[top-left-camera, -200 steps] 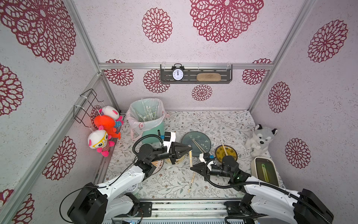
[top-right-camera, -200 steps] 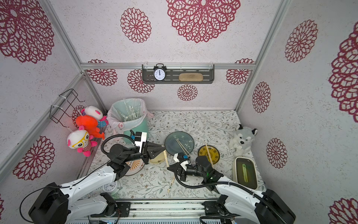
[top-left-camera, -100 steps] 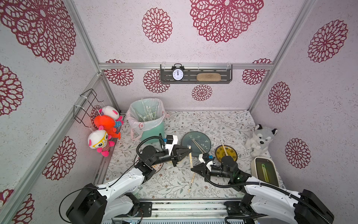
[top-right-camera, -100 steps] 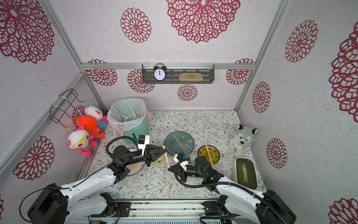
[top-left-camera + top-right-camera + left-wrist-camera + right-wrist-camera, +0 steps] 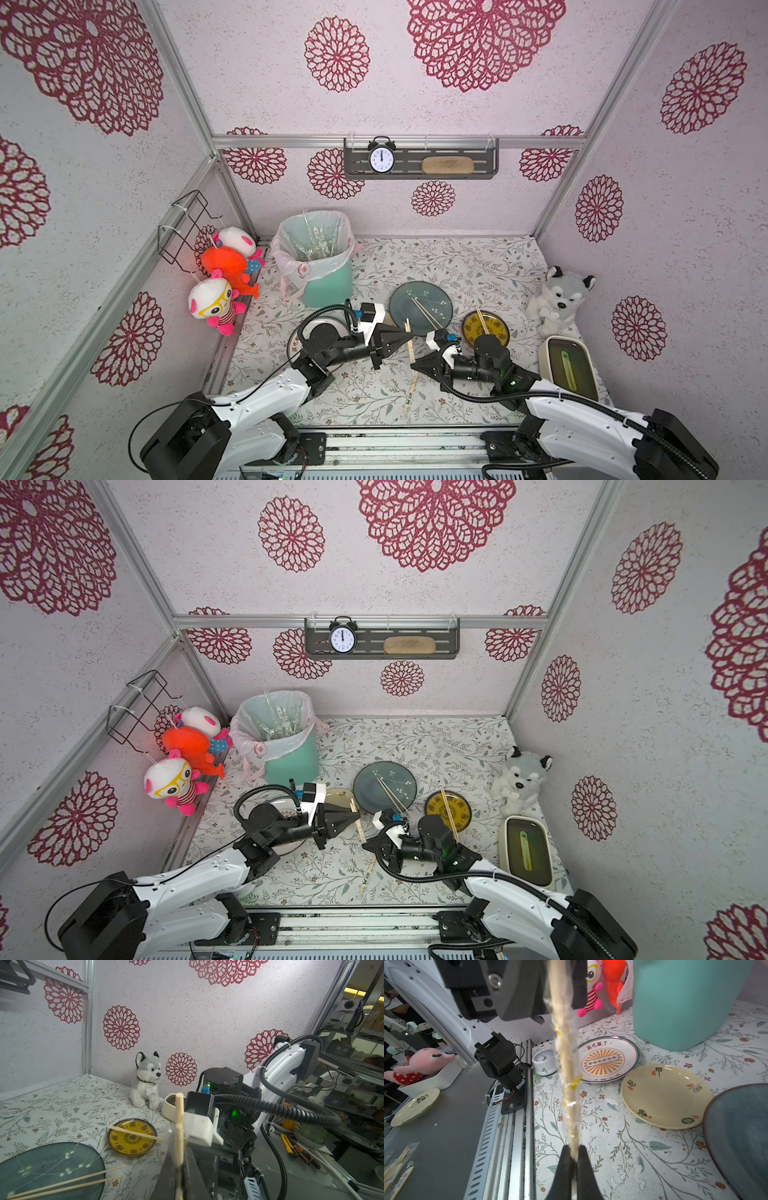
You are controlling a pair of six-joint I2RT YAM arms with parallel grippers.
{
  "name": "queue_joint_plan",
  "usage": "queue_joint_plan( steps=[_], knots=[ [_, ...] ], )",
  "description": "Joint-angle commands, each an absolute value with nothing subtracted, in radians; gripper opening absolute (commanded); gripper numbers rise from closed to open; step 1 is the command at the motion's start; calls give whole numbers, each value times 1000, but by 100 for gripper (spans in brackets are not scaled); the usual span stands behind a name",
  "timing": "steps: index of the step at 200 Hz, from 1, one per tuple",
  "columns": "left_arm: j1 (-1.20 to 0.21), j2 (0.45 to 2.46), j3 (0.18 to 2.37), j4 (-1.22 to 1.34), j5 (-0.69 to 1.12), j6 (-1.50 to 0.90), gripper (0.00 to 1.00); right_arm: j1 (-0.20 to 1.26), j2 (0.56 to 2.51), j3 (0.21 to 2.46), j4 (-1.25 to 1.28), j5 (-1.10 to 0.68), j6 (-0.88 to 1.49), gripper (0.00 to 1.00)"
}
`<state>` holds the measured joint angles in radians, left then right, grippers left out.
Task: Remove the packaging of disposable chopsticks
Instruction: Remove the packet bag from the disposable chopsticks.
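Noting the grips first:
- The left gripper (image 5: 410, 338) is clenched on the far end of the chopstick pair (image 5: 179, 1109), and bare wood pokes out past its jaws.
- The right gripper (image 5: 412, 365) is pinched tight on the sleeve (image 5: 568, 1093) a little nearer, with the sticks inside it.
- The pair is held off the table between the two tips. It sits mid-table, just near of the blue plate (image 5: 436, 299).

Handling, as a judgement:
- The sticks are light, thin and stiff. They would likely snap rather than flex if the two grips twist against each other.
- The sleeve is thin clear film, crinkled and bunched along the span between the grippers. It is probably slippery, and it may stretch or tear before it slides.

Where to hold:
- Hold bare wood at the far end with one gripper and film alone with the other, then pull straight along the length.
- A pinch that traps the wood through the film would lock the two together.

Open point: in both top views a pale strip with dark print (image 5: 408, 400) runs on near of the right gripper. I cannot tell whether it is this sleeve's tail or a separate piece.
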<state>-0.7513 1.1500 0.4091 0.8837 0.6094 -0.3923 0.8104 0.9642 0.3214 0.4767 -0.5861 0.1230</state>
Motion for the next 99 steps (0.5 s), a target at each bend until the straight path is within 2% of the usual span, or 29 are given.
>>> queue_joint_plan(
  steps=[1, 25, 62, 92, 99],
  knots=[
    [-790, 1147, 347, 787, 636, -375, 6, 803, 922, 401, 687, -580, 141, 0],
    [-801, 1122, 351, 763, 605, -356, 0, 803, 934, 394, 716, -566, 154, 0],
    [-829, 1050, 416, 537, 583, -219, 0, 803, 1028, 331, 787, -504, 130, 0],
    [-854, 1075, 409, 515, 549, -183, 0, 802, 1115, 317, 840, -486, 123, 0],
    [-856, 1079, 400, 518, 537, -173, 0, 803, 1127, 317, 852, -482, 121, 10]
  ],
)
